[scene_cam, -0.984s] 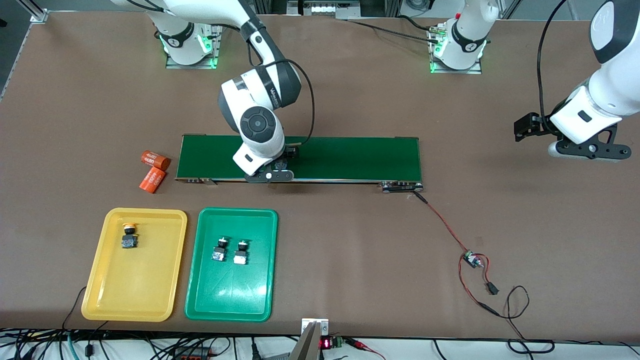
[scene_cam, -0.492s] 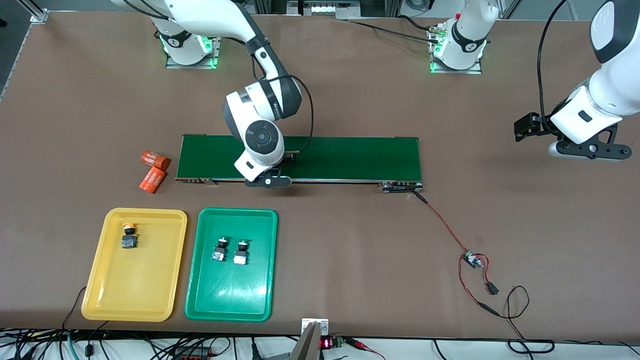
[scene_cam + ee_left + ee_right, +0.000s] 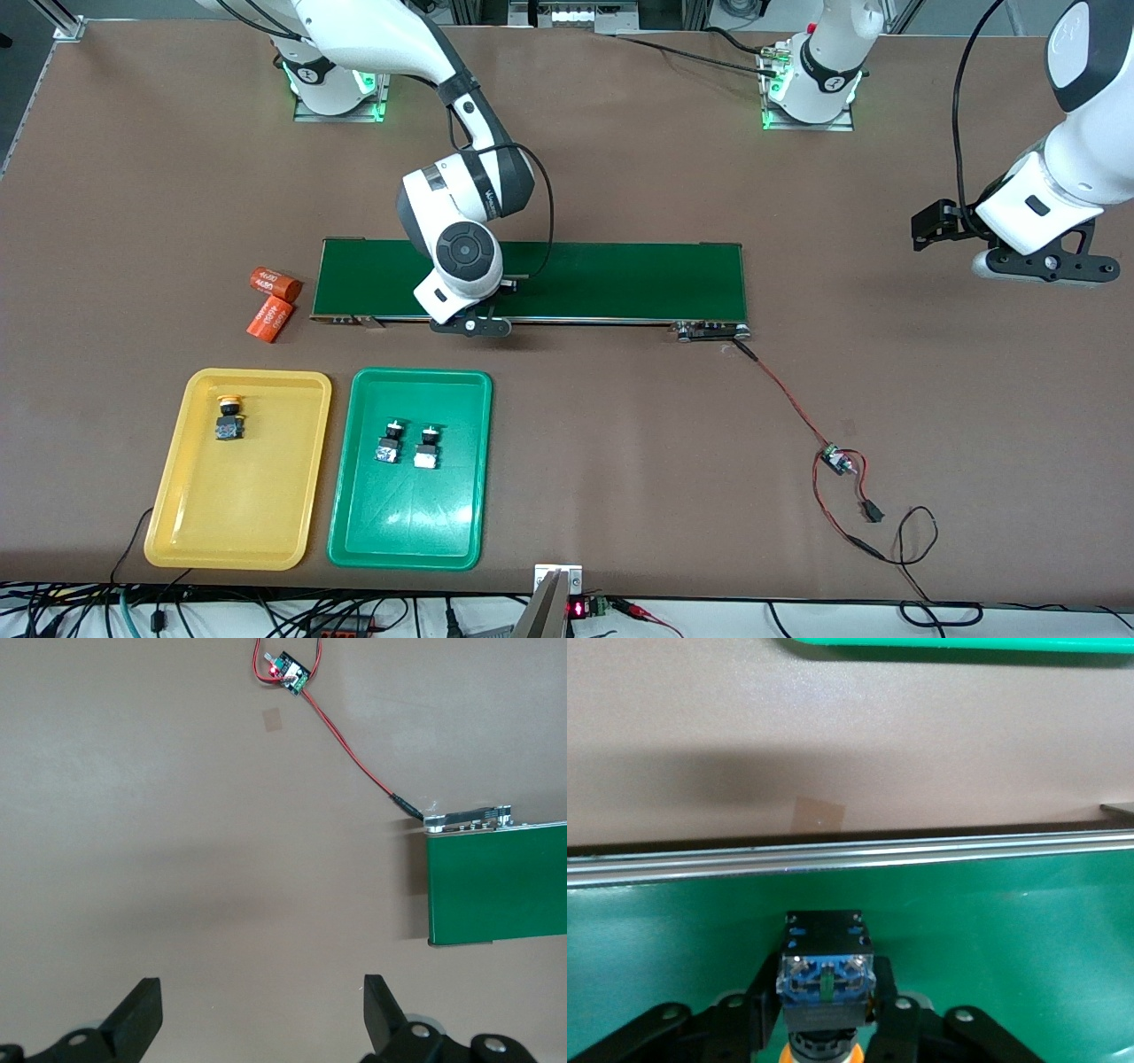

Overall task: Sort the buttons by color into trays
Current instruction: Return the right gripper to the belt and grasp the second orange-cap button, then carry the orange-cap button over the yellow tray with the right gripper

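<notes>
My right gripper (image 3: pixel 471 326) is over the conveyor belt's edge nearest the camera. In the right wrist view it (image 3: pixel 824 1005) is shut on a yellow-capped button (image 3: pixel 826 979), black body with a blue terminal face. The yellow tray (image 3: pixel 177 514) holds one yellow-capped button (image 3: pixel 230 418). The green tray (image 3: pixel 461 523) holds two green-capped buttons (image 3: pixel 388 441) (image 3: pixel 428 446); its edge shows in the right wrist view (image 3: pixel 957 644). My left gripper (image 3: pixel 1041 266) waits open and empty over bare table at the left arm's end; the left wrist view shows its gripper (image 3: pixel 264 1014) with fingers wide apart.
The long dark-green conveyor belt (image 3: pixel 620 279) lies mid-table. Two orange cylinders (image 3: pixel 273 283) (image 3: pixel 269 318) lie beside its end toward the right arm. A red-black wire with a small circuit board (image 3: pixel 833 459) trails from the belt's other end.
My right gripper has come down to the button, over the belt's near edge. The left arm has not moved.
</notes>
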You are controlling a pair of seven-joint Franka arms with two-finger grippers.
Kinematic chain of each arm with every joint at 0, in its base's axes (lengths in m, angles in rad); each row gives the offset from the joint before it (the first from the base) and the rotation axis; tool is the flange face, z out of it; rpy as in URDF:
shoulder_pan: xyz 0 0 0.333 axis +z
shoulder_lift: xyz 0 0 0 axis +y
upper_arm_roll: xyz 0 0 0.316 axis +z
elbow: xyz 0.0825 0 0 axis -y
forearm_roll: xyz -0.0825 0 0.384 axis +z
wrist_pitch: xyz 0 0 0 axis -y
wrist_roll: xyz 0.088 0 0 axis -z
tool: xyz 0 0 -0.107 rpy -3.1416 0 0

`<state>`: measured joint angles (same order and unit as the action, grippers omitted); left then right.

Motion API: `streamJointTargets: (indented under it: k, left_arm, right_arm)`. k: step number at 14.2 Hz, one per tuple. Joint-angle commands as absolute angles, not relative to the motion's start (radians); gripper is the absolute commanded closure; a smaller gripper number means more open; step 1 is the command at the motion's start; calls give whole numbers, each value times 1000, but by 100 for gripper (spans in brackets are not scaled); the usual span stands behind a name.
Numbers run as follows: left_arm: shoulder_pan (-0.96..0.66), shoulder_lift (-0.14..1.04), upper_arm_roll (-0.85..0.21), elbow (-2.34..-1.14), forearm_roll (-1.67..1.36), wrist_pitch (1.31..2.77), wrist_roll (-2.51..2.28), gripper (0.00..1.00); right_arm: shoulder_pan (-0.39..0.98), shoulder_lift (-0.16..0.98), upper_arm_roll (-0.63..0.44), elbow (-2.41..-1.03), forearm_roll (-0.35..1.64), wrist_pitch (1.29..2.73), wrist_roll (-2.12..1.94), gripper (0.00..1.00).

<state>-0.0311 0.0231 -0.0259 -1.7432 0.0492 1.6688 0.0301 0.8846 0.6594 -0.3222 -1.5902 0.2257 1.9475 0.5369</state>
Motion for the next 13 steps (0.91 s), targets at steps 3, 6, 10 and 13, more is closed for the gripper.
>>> streamJointTargets:
  k: [3,6,10,13]
  left_arm:
    - [-34,35,-26,-1720,49,1626,29,0]
    - [-28,38,-26,-1721,48,1624,29,0]
    - [-41,47,-28,-1683,57,1621,32,0]
    - [-52,46,-29,-1643,55,1614,31,0]
  right_arm:
    - [865,640,-356,-1563,249,1947,581,100]
    - [821,641,-422,-1465,232,1922,594,100]
    - [665,713,-463,-1340,219,1921,493,100]
    - [603,759,-471,-1315,167,1981,375,100]
